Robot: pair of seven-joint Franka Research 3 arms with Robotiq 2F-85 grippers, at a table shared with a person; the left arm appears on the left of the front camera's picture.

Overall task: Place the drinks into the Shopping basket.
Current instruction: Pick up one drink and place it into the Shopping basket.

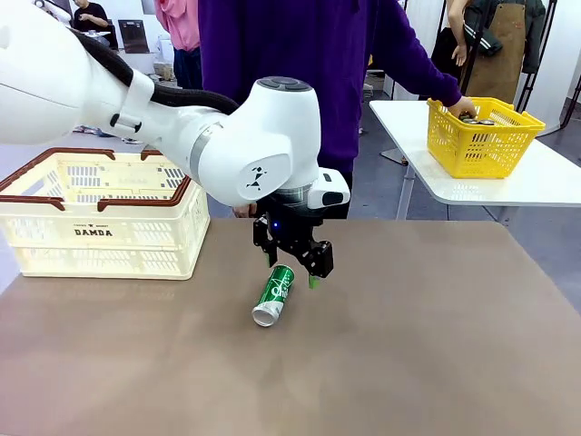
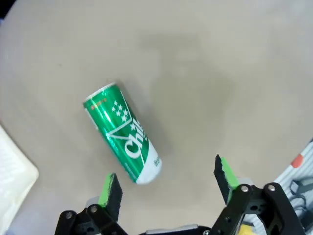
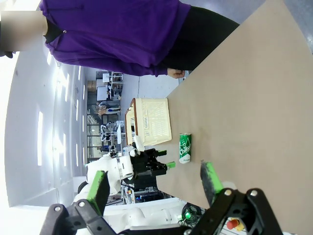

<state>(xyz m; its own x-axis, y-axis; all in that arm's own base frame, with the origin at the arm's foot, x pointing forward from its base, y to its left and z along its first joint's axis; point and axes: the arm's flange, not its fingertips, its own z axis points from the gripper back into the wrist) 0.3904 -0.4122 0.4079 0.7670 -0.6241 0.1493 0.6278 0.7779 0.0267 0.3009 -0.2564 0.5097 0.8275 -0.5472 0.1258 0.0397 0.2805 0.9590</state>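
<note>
A green can with white lettering [image 1: 274, 295] lies on its side in the middle of the brown table, its silver end towards me. My left gripper [image 1: 292, 268] hangs just above and behind it, open, and touches nothing. In the left wrist view the can [image 2: 122, 132] lies slantwise ahead of the left gripper [image 2: 167, 183], its near end between the green pads. The cream Shopping basket [image 1: 136, 245] with its brown rim stands at the table's left. My right gripper [image 3: 154, 181] is open and holds nothing, far from the can [image 3: 185, 148] and the basket [image 3: 151, 122].
A person in a purple top stands at the far edge of the table [image 1: 436, 345]. One of their hands [image 1: 463, 107] rests on a yellow mesh basket [image 1: 486, 136] that holds cans on a white side table at the right.
</note>
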